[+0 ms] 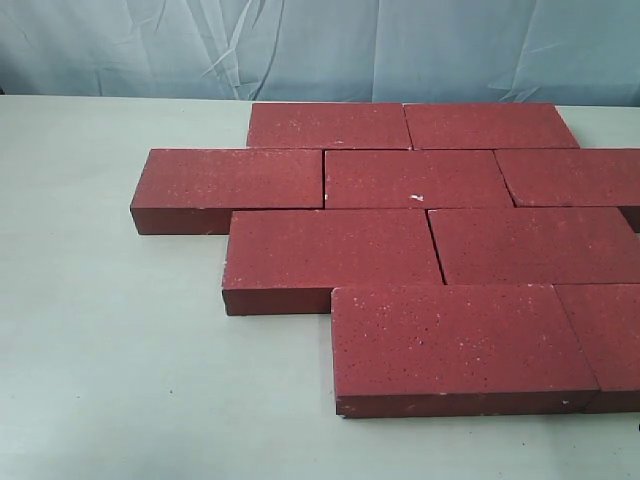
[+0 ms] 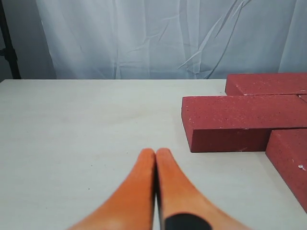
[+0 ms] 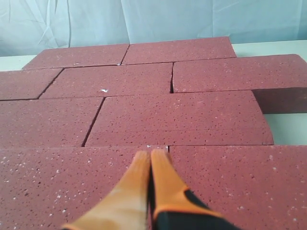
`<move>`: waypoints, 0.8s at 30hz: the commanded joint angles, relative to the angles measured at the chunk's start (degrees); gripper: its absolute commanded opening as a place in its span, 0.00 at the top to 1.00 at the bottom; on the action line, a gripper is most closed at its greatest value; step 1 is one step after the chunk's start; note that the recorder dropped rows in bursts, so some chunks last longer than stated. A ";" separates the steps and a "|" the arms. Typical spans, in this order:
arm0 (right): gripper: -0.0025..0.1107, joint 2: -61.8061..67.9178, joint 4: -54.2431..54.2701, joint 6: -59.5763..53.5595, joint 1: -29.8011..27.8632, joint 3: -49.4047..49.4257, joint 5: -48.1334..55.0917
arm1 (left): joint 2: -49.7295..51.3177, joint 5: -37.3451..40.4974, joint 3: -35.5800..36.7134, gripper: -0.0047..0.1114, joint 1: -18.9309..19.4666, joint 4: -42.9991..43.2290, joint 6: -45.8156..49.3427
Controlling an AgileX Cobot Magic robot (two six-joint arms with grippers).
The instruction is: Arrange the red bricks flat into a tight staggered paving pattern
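Observation:
Several red bricks point(image 1: 418, 178) lie flat on the table in four staggered rows, set close edge to edge. The leftmost one point(image 1: 235, 178) juts out of the second row, and the front row's left brick point(image 1: 455, 338) lies nearest. Neither gripper shows in the exterior view. My left gripper point(image 2: 156, 152) is shut and empty over bare table, with the red bricks' point(image 2: 240, 112) left end a little ahead and to its side. My right gripper point(image 3: 150, 154) is shut and empty too, held well above the table.
The pale table point(image 1: 110, 330) shows bare to the left and in front of the bricks. A wrinkled light blue cloth point(image 1: 150, 45) hangs behind the table. The pattern runs out of the exterior view at the right edge.

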 commanded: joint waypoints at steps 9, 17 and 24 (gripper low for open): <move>0.98 -0.34 0.16 0.00 -0.36 0.24 -0.57 | -0.30 -0.12 0.28 0.96 0.09 0.30 1.11; 0.98 -0.34 0.16 0.00 -0.36 0.24 -0.57 | -0.30 -0.11 0.28 0.96 0.09 0.30 0.04; 0.98 -0.34 0.16 0.00 -0.36 0.24 -0.57 | -0.30 -0.11 0.28 0.96 0.09 0.30 0.04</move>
